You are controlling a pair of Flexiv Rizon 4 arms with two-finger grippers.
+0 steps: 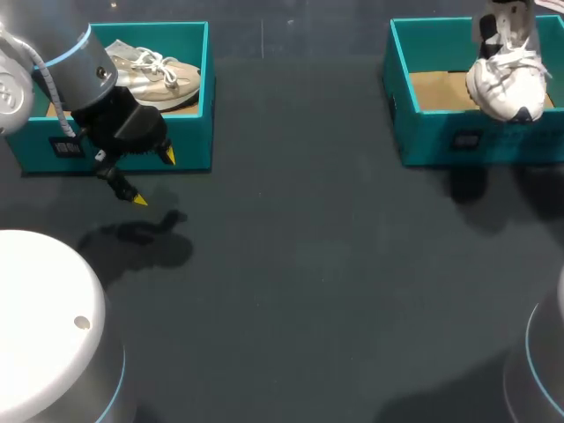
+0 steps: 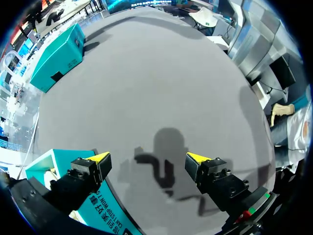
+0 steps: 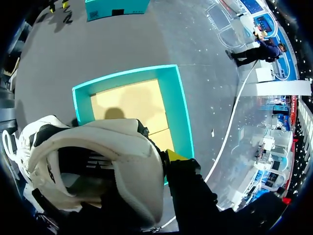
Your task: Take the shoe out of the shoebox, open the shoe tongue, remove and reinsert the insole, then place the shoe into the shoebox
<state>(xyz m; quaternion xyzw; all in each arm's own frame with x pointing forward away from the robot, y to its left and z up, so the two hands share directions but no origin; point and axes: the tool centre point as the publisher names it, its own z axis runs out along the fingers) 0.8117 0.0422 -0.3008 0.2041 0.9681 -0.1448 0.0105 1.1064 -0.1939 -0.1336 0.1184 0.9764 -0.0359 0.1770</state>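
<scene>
A white shoe (image 1: 505, 81) hangs toe-down over the right teal shoebox (image 1: 441, 132), held by its heel rim in my right gripper (image 1: 499, 31). In the right wrist view, the right gripper (image 3: 168, 157) is shut on the rim of the white shoe (image 3: 98, 161). One yellow fingertip (image 3: 174, 155) shows outside the rim; the other is hidden inside the shoe. Under it lies the box's bare cardboard floor (image 3: 132, 105). My left gripper (image 1: 152, 179) is open and empty just in front of the left teal shoebox (image 1: 189, 132), low over the table. The left gripper (image 2: 149, 159) has its fingers wide apart.
A beige shoe (image 1: 160, 75) with white laces lies in the left shoebox, whose corner (image 2: 61, 166) sits beside my left gripper. The far shoebox (image 2: 56, 61) shows across the dark table (image 1: 308, 264). A white arm base (image 1: 44, 317) stands at the front left.
</scene>
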